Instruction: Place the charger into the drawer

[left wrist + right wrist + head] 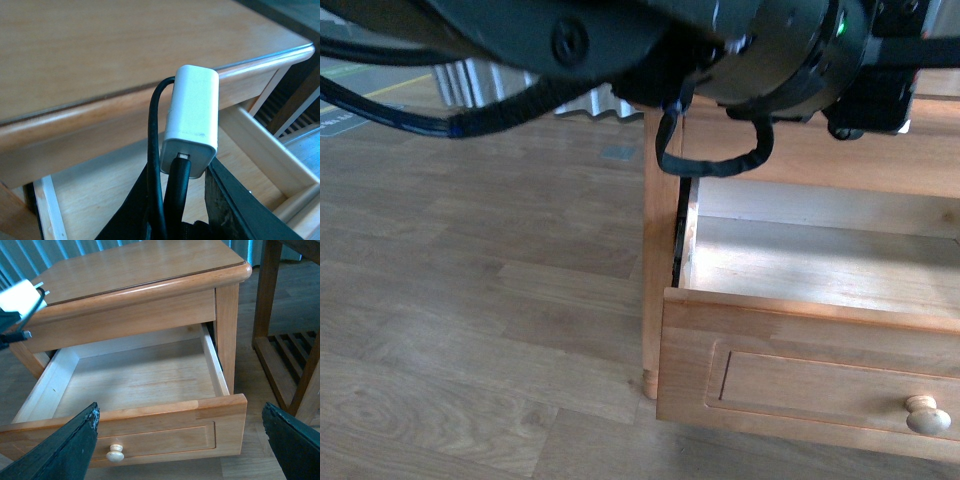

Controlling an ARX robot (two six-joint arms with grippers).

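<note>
The charger (192, 115) is a smooth, matte white block with rounded corners. The left hand (182, 185) holds it upright, its two black fingers (227, 200) closed against the block's lower sides. A thin, glossy black cable (155, 150) plugs into the block's base and loops up beside it. Where the cable ends is cut off at the frame edge.

The charger hangs in the air over the open drawer (212, 362), near one side wall. It is level with the rounded front lip of the honey-brown wooden surface (100, 45) and not yet inside.

The drawer is pulled well out. It has a pale, bare wood floor with visible grain, light plank walls, and a recessed panel front with a round, pale knob (115, 453).

The right hand (180, 410) is spread wide and holds nothing. Only its two dark, rough-edged fingers (65, 450) show, at the frame's corners.

In the front view, the black arm housing (650, 40) and a sleeved cable loop (720, 160) fill the top of the frame and hide the surface and the charger. The floor (470, 300) is grey-brown plank. A slatted wooden rack (290, 350) stands beside the nightstand, only partly in frame.
</note>
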